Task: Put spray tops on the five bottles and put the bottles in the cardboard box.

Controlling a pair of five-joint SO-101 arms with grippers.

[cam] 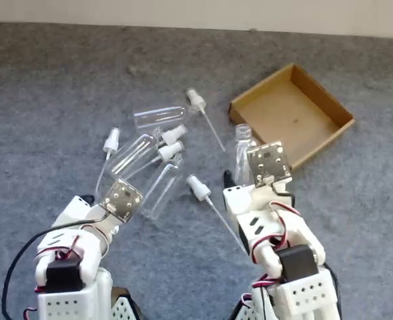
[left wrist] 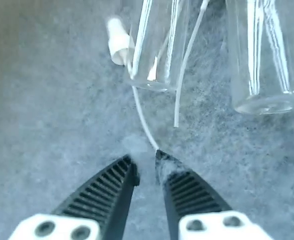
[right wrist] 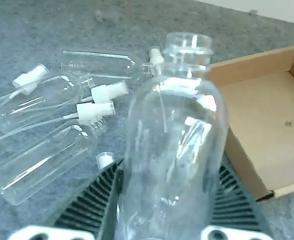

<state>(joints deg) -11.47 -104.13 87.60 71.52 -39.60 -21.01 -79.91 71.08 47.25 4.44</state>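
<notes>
Grey felt desk: right claw (right wrist: 166, 210) clamps an upright clear plastic bottle (right wrist: 176, 125) beside the brown cardboard box (cam: 289, 113). Left claw (left wrist: 146, 165), narrowly parted, sits at a white spray top (left wrist: 118, 45) tube, which might slip free.

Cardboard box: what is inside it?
Inside the box only bare floor and a dark speck show. The right gripper, holding a bottle, covers part of the box's near wall.

clear uncapped bottle (right wrist: 171, 150), upright, beside cardboard box (right wrist: 266, 125)
</notes>
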